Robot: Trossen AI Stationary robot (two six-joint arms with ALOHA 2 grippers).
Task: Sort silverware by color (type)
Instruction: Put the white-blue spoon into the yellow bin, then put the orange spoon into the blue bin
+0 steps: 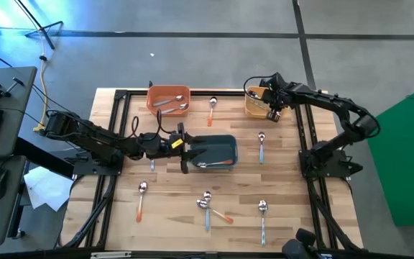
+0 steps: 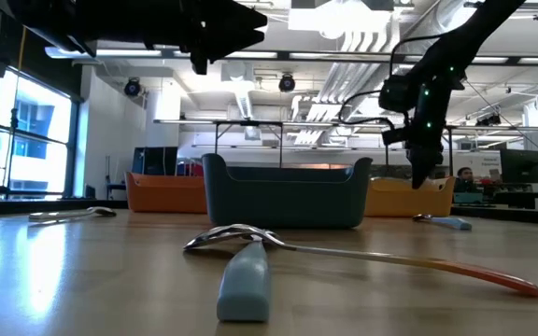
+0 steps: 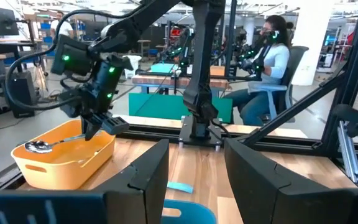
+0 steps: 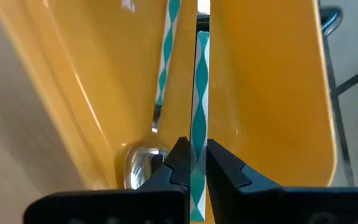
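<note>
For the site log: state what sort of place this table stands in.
Probably an open-plan robotics lab or workshop. Exposed ceiling ducts run overhead, more robot arms work at benches behind, and a seated person works at one.

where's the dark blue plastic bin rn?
High view: the dark blue plastic bin sits mid-table, just right of the left gripper, with the orange bin behind it to the left and a blue-handled spoon on its right.
</note>
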